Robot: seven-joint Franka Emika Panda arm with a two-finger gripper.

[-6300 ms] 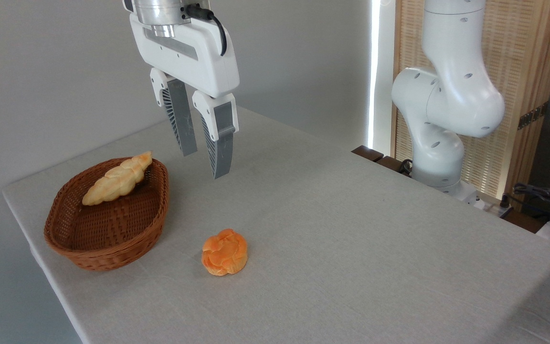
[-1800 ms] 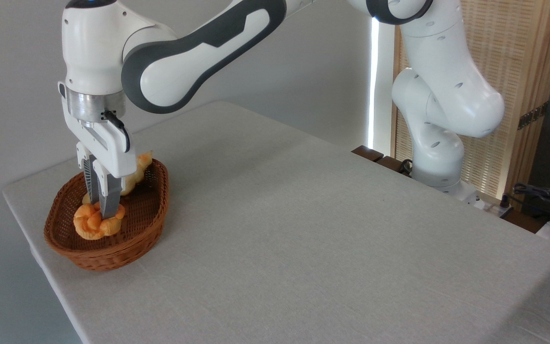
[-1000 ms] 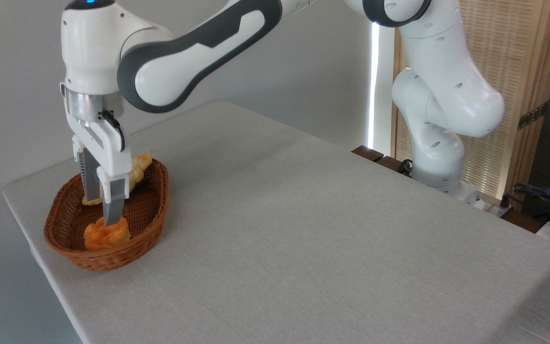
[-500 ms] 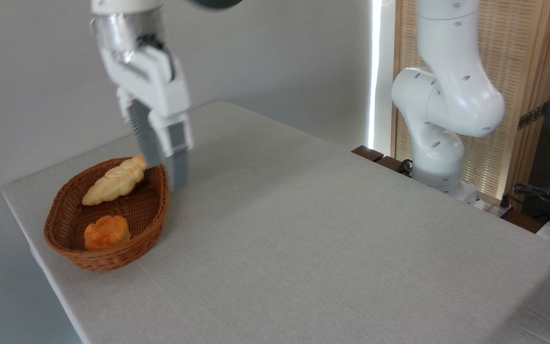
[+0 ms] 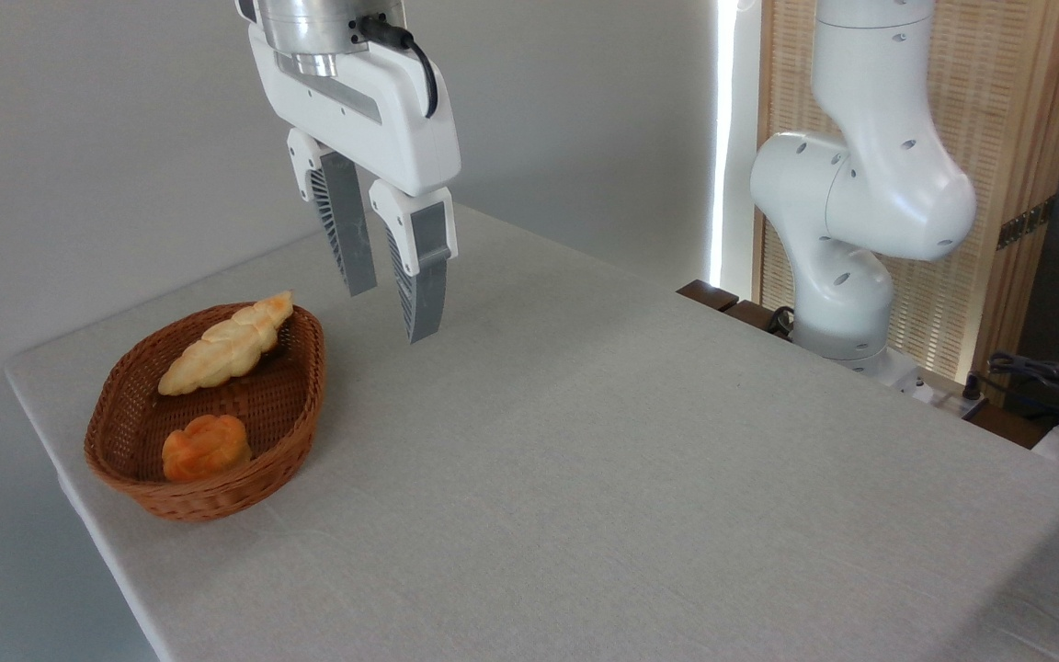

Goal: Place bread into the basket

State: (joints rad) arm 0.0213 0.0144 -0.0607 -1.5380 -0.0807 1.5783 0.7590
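Grey cloth covers the table (image 5: 585, 441), which stands against a plain pale wall, with a slatted wooden screen (image 5: 998, 138) and the robot arm's white base (image 5: 851, 230) at the right. At the table's left end sits the oval wicker basket (image 5: 217, 487), and the small orange bread (image 5: 205, 448) now lies inside it at the near end, resting on the woven floor. Six seconds earlier that bun sat on the bare cloth to the right of the basket; less than two seconds ago it was pinched between the fingers and being lowered in. A long pale braided loaf (image 5: 226, 342) leans along the basket's far rim, apart from the bun, in the same place as at the start. The gripper (image 5: 392, 313) has let go and risen well clear: a second ago it hung directly over the bun inside the basket, half a second ago it was blurred in motion near the basket's far right edge, and it now hangs high above the table to the right of the basket, fingers spread apart and holding nothing, much where it began.
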